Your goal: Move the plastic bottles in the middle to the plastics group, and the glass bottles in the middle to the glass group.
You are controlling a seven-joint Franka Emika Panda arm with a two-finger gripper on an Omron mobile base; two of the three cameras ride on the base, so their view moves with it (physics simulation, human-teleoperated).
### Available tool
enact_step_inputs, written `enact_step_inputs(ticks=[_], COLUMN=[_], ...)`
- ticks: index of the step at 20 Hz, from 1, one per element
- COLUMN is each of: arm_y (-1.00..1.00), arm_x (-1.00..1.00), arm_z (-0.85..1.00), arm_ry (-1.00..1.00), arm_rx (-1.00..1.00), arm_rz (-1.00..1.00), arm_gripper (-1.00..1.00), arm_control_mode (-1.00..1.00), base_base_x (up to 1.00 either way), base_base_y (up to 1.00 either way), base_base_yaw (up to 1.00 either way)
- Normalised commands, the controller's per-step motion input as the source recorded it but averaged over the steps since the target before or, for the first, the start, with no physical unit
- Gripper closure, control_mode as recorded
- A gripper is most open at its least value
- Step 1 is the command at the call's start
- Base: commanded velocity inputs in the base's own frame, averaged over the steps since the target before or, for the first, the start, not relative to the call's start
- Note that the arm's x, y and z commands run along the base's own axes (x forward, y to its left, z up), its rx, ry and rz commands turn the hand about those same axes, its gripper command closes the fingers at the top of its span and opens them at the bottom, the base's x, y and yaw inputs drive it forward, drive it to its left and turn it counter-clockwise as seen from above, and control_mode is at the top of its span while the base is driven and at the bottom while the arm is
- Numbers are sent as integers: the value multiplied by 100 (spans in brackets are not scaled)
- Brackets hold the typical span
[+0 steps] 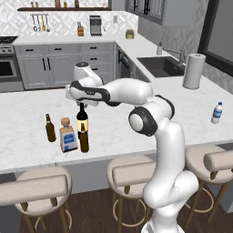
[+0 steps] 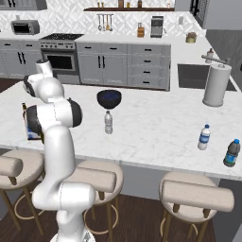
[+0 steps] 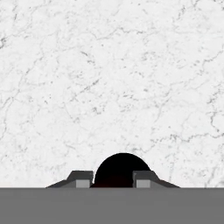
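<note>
Over wine bottle [image 1: 82, 119] (cream label, lettering unreadable): gripper [image 3: 113, 183].

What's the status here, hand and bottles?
Hand over the wine bottle, fingers either side of its dark top. Wine bottle upright by the square bottle and two beer bottles. Pale plastic bottle waits mid-counter.
</note>
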Motion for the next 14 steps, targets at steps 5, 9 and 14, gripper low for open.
enact_step_inputs(ticks=[5, 9, 14], arm_y=[0, 0, 2], arm_x=[-35, -23, -15], arm_z=[-34, -26, -2], arm_ry=[0, 0, 0], arm_rx=[0, 0, 0], arm_rz=[-4, -4, 0], arm_gripper=[100, -100, -100], arm_control_mode=[-100, -100, -100], base_base_x=[0, 0, 0], base_base_y=[0, 0, 0], base_base_yaw=[0, 0, 0])
